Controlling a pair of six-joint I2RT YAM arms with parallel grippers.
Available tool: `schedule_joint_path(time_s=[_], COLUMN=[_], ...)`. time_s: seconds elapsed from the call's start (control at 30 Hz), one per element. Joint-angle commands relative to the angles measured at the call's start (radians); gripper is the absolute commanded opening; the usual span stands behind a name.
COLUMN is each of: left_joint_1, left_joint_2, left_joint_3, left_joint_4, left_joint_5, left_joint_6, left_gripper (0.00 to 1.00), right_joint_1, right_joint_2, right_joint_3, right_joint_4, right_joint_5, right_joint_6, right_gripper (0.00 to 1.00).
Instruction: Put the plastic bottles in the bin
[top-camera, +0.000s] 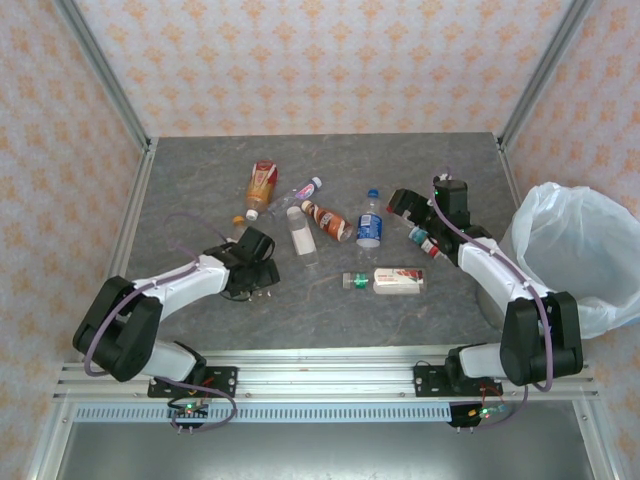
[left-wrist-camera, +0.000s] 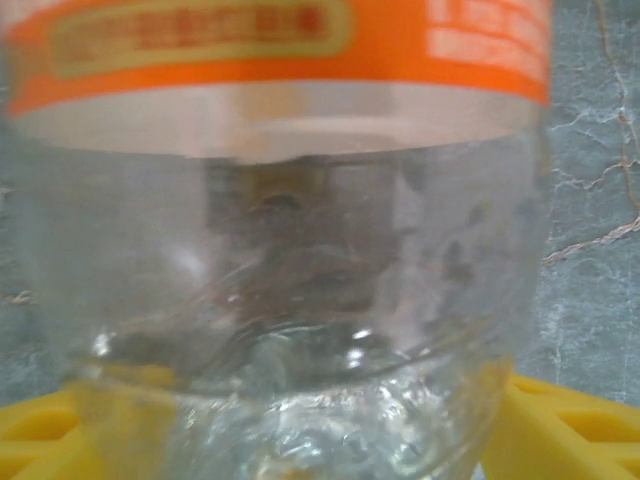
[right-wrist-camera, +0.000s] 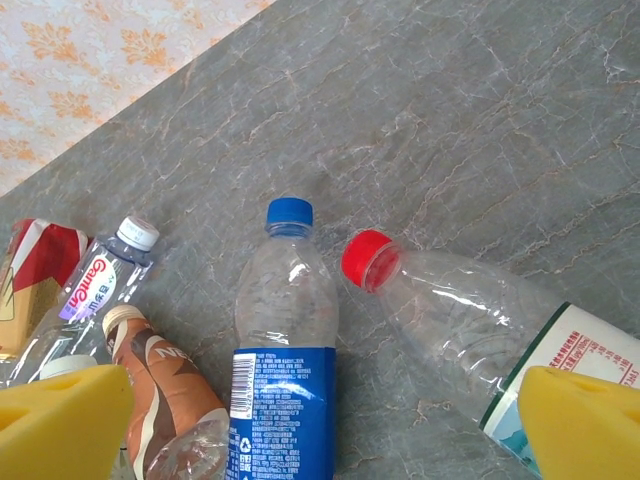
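Note:
My left gripper (top-camera: 254, 278) (left-wrist-camera: 320, 430) lies low on the table, its yellow fingers (left-wrist-camera: 560, 425) closing on a clear bottle with an orange label (left-wrist-camera: 280, 60). My right gripper (top-camera: 405, 205) (right-wrist-camera: 320, 420) hangs open over the table. Below it lie a blue-capped bottle with a blue label (right-wrist-camera: 285, 340) (top-camera: 370, 226) and a red-capped clear bottle (right-wrist-camera: 460, 310) (top-camera: 425, 239), neither touched. Other bottles lie around: an orange-red one (top-camera: 262, 183), a purple-labelled one (top-camera: 305, 189), a brown one (top-camera: 328, 222), a white-capped clear one (top-camera: 301, 240) and a green-capped one (top-camera: 388, 281). The bin (top-camera: 575, 250) stands at the right.
Metal frame posts (top-camera: 525, 85) and patterned walls enclose the grey stone table (top-camera: 200, 170). The bin's white bag bulges over the table's right edge beside my right arm. Bare tabletop lies along the back and at the front centre.

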Motion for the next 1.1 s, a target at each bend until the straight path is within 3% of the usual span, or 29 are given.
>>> schedule_joint_path(time_s=[0.0,0.33,0.73,0.87,1.07], left_joint_1=[-0.012,-0.056,-0.131,-0.177,-0.203], left_joint_2=[0.027,0.039,-0.199,-0.308,-0.44], left_joint_3=[-0.012,-0.005,-0.106,-0.146,-0.155], left_joint_4=[0.053,0.067,0.09,0.122,0.252], left_joint_5=[-0.051,-0.118,-0.204,-0.187,-0.068], left_joint_6=[0.03,0.08,0.104,0.121,0.18], left_gripper=[0.75,0.62,0.58,0.57,0.56], right_joint_1=[0.008,0.009,0.019,0.022,0.049], right_joint_2=[-0.024,-0.006,-0.048,-0.076,-0.105], right_joint_3=[0.031,0.045,0.04,0.04,0.048], right_joint_4=[-0.02,-0.014,-0.009,-0.005,0.058], right_joint_5=[0.012,0.005,-0.029,-0.079,-0.199], right_joint_6=[-0.008,-0.001,0.045,0.073,0.108], right_gripper=[0.99,0.99,0.99,0.99,0.99])
